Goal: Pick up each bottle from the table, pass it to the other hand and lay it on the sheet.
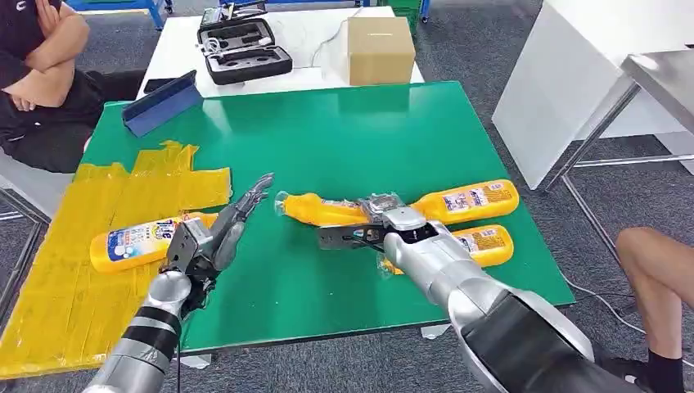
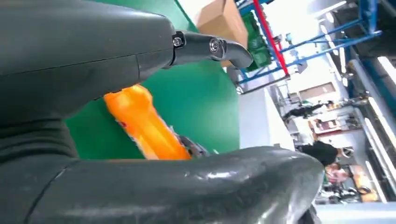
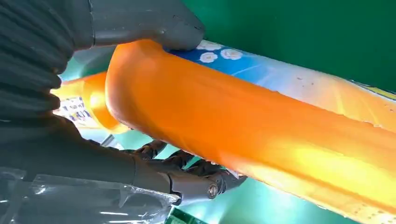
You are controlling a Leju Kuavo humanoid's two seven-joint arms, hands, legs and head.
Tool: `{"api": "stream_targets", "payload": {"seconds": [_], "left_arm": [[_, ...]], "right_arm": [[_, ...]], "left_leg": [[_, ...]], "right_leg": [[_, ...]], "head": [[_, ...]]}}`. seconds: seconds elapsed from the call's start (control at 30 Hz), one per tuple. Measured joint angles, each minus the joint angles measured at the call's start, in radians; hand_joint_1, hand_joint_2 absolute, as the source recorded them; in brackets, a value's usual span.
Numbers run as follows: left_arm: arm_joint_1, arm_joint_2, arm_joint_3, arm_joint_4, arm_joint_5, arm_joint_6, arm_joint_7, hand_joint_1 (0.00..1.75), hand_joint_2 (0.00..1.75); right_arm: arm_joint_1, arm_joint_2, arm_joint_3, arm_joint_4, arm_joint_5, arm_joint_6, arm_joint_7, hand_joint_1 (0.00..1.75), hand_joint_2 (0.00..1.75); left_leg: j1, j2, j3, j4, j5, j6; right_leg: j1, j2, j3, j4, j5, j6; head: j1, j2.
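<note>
**Right hand grips a bottle over the desk**

The right hand (image 1: 385, 223) holds an orange bottle (image 1: 327, 210) above the green desk (image 1: 352, 139); its wrist view shows fingers (image 3: 187, 170) wrapped underneath. The left hand (image 1: 221, 229), open, reaches toward its cap. Another bottle (image 1: 135, 243) lies on the yellow sheet (image 1: 57, 278).

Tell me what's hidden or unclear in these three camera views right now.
- Held bottle: its base end is hidden by the right hand in the head view.
- Second table bottle: partly hidden behind the right arm.
- Bottle on the sheet: one end hidden by the left hand.
</note>
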Motion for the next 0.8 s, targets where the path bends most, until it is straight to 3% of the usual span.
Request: {"api": "stream_targets", "payload": {"seconds": [0.3, 0.33, 0.37, 0.4, 0.53, 0.6, 0.67, 0.8], "left_arm": [[0.024, -0.001, -0.031, -0.058, 0.022, 0.0, 0.007, 0.0, 0.0], [0.024, -0.001, -0.032, -0.059, 0.022, 0.0, 0.007, 0.0, 0.0], [0.025, -0.001, -0.033, -0.061, 0.022, 0.0, 0.007, 0.0, 0.0], [0.025, -0.001, -0.033, -0.064, 0.024, 0.0, 0.007, 0.0, 0.0], [0.035, -0.002, -0.036, -0.083, 0.049, -0.008, 0.007, 0.0, 0.0], [0.041, -0.004, -0.039, -0.096, 0.058, -0.009, 0.009, 0.0, 0.0], [0.044, -0.003, -0.04, -0.107, 0.066, -0.008, 0.015, 0.0, 0.0], [0.047, -0.004, -0.05, -0.121, 0.069, -0.002, 0.017, 0.0, 0.0]], "right_arm": [[0.009, 0.002, -0.001, 0.002, 0.017, -0.002, 0.013, 1.73, 1.75], [0.009, 0.002, -0.002, 0.002, 0.017, -0.002, 0.014, 1.54, 1.75], [0.01, 0.002, -0.002, 0.002, 0.018, -0.002, 0.013, 0.58, 1.75], [0.01, 0.002, -0.002, 0.002, 0.019, -0.002, 0.014, 0.0, 1.75], [0.028, 0.002, -0.002, 0.007, 0.035, 0.004, 0.041, 0.0, 1.75], [0.052, 0.002, -0.003, 0.013, 0.043, 0.01, 0.057, 1.75, 1.75], [0.06, 0.002, -0.006, 0.015, 0.05, 0.011, 0.071, 1.75, 1.75], [0.066, 0.002, -0.017, 0.017, 0.05, 0.01, 0.084, 1.75, 1.75]], "left_leg": [[0.0, 0.0, 0.006, 0.0, -0.003, -0.001], [0.0, 0.0, 0.006, 0.0, -0.003, -0.001], [0.0, 0.0, 0.006, 0.0, -0.003, -0.001], [0.0, 0.0, 0.007, 0.0, -0.003, -0.001], [0.0, 0.0, 0.009, 0.0, -0.003, -0.001], [0.0, -0.001, 0.008, 0.0, -0.003, -0.001], [0.0, 0.0, 0.008, 0.0, -0.003, -0.001], [0.0, 0.0, 0.012, 0.0, -0.006, -0.001]], "right_leg": [[0.0, 0.0, -0.001, 0.0, -0.003, 0.0], [0.0, 0.0, -0.001, 0.0, -0.003, 0.0], [0.0, 0.0, 0.0, 0.0, -0.003, 0.0], [0.0, 0.0, 0.0, 0.0, -0.003, 0.0], [0.0, 0.0, 0.001, 0.0, -0.004, 0.0], [0.0, 0.0, 0.001, 0.0, -0.004, 0.001], [0.0, 0.0, 0.009, 0.0, -0.003, 0.0], [0.0, 0.0, 0.004, -0.001, -0.006, -0.001]], "head": [[0.0, 0.0], [0.0, 0.0], [0.0, 0.0], [0.0, 0.0], [0.0, 0.0], [0.0, 0.0], [-0.002, 0.0], [-0.001, 0.0]]}}
